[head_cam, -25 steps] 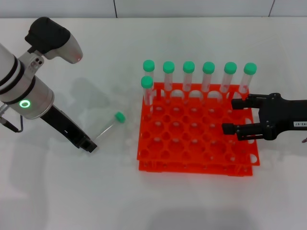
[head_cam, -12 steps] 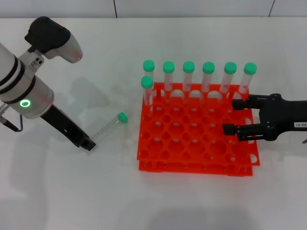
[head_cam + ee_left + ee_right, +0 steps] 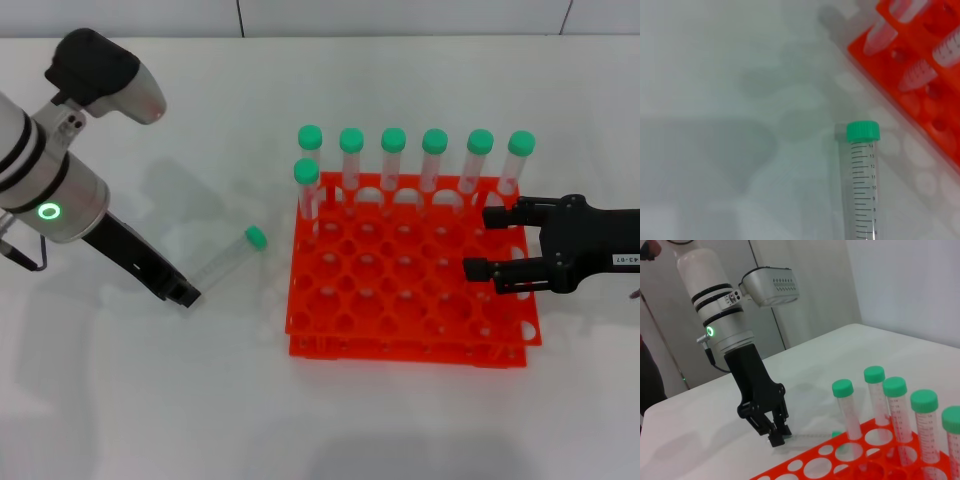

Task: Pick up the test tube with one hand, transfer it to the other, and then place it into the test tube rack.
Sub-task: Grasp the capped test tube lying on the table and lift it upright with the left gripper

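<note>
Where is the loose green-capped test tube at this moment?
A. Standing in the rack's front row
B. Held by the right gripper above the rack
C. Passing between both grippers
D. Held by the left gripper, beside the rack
D: the left gripper grips the test tube by its lower end, beside the orange-red test tube rack; the right gripper holds nothing.

Left claw (image 3: 185, 296) low, right claw (image 3: 480, 243) agape

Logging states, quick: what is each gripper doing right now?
Left gripper: shut on the slim clear green-capped test tube.
Right gripper: open, empty.
</note>
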